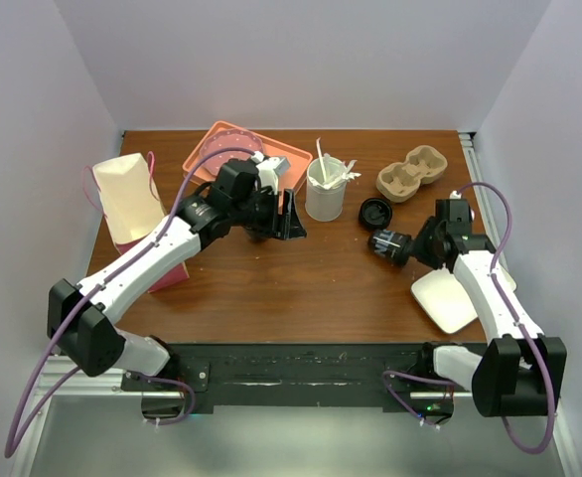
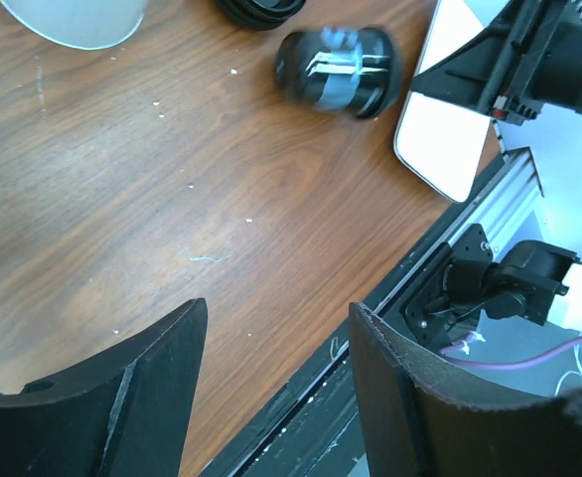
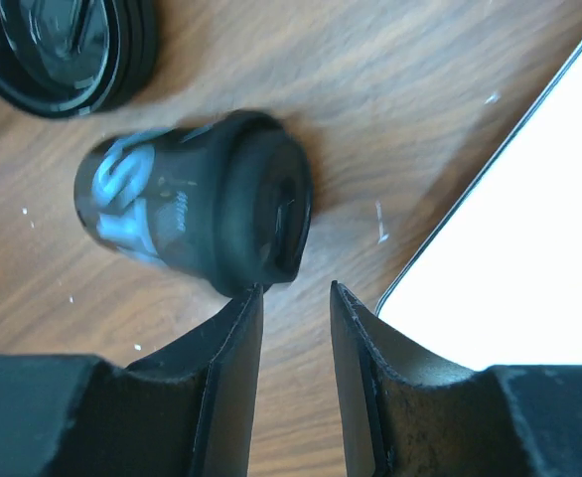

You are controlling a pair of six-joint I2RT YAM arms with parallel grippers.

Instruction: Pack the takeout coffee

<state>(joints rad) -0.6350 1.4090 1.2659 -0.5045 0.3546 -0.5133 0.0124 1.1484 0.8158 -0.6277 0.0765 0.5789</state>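
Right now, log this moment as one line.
takeout coffee: lidded, on its side on table | right gripper: open, empty, at its lid end | left gripper: open, empty | packed: no

Cannot read the white lettering on the takeout coffee [image 3: 187, 214]: blurred to pale streaks in both wrist views, too small from overhead. Cannot tell whether the nearer fingertip of the right gripper [image 3: 296, 288] touches the cup's lidded end or only overlaps it. See only part of the loose black lid [image 3: 63, 45], cut by the right wrist view's top and left edges, and a mere sliver in the left wrist view. Same for the clear cup [image 2: 72, 18], cropped at the top. Lose the white tray [image 3: 529, 229] past the right edge; from overhead, partly under the right arm. Find the orange tray [image 1: 202, 149] and paper bag [image 1: 127, 199] partly covered by the left arm. Lose all 4 finger roots below the wrist views' bottom edges.
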